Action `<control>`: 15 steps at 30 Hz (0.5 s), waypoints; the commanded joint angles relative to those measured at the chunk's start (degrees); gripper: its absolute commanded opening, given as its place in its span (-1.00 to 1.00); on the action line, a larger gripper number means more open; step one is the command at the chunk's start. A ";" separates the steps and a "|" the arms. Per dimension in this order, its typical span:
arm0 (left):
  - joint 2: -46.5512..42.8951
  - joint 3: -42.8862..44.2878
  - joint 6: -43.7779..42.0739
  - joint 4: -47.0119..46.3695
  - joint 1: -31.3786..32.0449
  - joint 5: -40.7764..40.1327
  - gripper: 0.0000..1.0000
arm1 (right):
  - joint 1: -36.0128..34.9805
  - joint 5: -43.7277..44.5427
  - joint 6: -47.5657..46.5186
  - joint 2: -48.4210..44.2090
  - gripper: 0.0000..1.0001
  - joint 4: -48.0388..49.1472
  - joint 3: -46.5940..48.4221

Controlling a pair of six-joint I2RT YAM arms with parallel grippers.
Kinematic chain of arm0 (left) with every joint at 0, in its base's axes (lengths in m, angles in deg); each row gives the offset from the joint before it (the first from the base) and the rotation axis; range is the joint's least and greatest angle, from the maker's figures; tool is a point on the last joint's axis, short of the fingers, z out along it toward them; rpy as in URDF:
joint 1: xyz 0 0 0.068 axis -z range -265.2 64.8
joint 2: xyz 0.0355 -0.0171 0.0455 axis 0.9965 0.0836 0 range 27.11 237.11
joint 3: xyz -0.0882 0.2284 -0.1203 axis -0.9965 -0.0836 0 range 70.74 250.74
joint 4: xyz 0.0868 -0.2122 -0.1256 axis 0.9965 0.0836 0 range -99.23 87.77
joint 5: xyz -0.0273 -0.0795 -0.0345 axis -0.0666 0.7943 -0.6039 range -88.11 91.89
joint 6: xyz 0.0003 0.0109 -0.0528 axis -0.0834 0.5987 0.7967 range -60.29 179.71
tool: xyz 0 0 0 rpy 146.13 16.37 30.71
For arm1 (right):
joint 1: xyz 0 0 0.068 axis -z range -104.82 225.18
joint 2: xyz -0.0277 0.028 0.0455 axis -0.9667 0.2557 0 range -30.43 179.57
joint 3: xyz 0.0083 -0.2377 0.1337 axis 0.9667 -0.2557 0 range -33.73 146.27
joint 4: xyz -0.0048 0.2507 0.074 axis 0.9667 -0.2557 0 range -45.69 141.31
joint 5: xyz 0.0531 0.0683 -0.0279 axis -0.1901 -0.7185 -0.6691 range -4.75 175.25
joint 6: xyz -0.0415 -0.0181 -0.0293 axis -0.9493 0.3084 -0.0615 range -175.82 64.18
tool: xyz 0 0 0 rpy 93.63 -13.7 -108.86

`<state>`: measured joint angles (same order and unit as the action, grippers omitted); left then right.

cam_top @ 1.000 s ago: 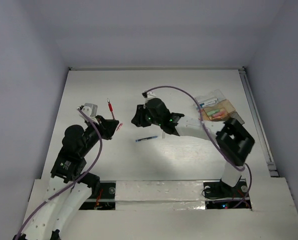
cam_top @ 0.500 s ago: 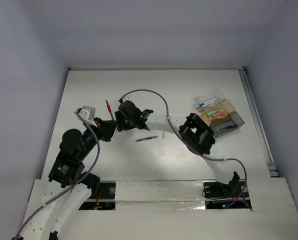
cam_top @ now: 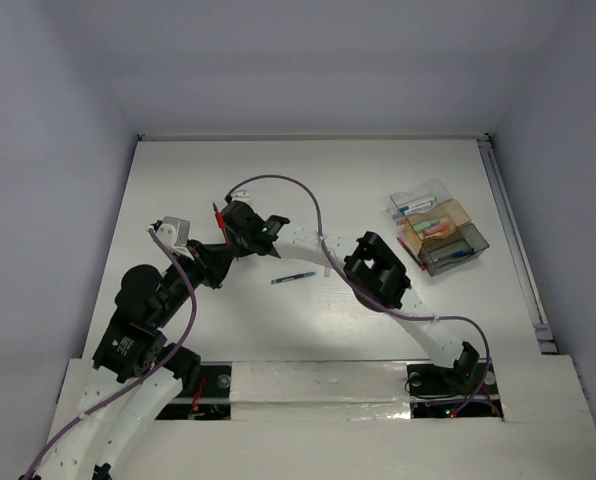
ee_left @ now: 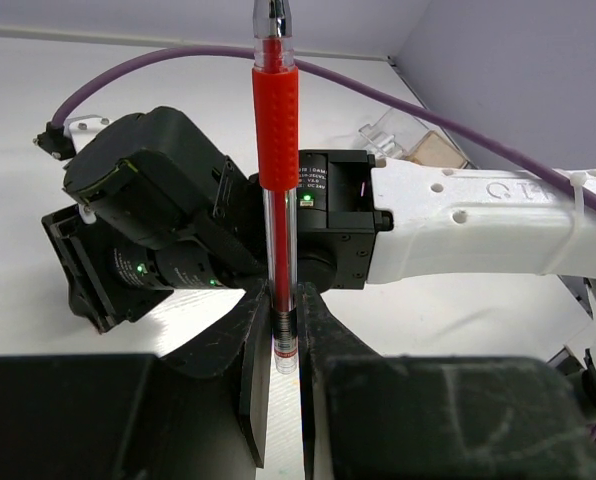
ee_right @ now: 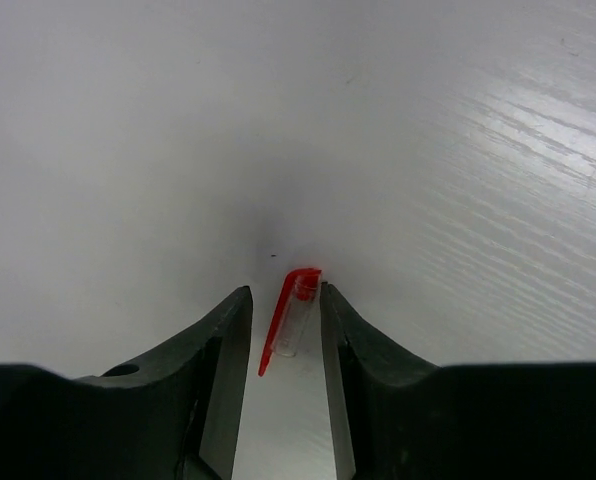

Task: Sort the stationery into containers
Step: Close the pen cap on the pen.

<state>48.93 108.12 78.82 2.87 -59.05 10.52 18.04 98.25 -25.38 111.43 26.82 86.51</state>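
The red pen is not on the counter. The left tool has its two fingers pressed together on the lower end of the pen. In the left wrist view the pen's long axis goes straight up the middle of the frame, from these fingers to the top edge. The red grip part is in the upper half.

The right tool has its arm stretched across to the left half of the top view and stands directly behind the pen. In the right wrist view its fingers are a little spread, and a red and clear pen cap lies on the counter between them, at the centre of the lower half of the frame. I judge this to be the loose cap of the same pen. The cap is very close to the right-hand finger, with a small gap to the left-hand one, so the right tool is around the cap but is not yet pinching it.

This looks like picking up the cap while the left tool holds the pen. The next move depends on closing the right tool on the cap while the left tool keeps the pen.

The containers are at the right of the top view, well apart from the pen and nearer to the right arm's base. A blue pen lies on the counter near the centre.
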 commanded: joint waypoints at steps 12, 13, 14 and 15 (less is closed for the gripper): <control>-0.29 1.90 -0.39 -1.55 0.30 -0.89 -1.00 | -0.69 18.72 -9.52 -0.34 -0.64 -12.95 -3.33; -0.20 1.81 -0.39 -1.64 0.30 -0.71 -1.00 | -0.69 18.91 -9.87 -1.05 -0.64 -12.43 -4.57; -0.03 1.81 -0.39 -1.81 0.30 -0.71 -1.00 | -0.69 18.74 -10.13 -1.67 -0.63 -11.55 -5.63; 0.06 1.81 -0.39 -1.81 0.30 -0.63 -1.00 | -0.69 18.04 -10.74 -2.20 -0.60 -11.11 -6.59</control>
<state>48.71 108.12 78.84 3.09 -58.99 10.17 17.03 113.46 -33.03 109.93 21.51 84.28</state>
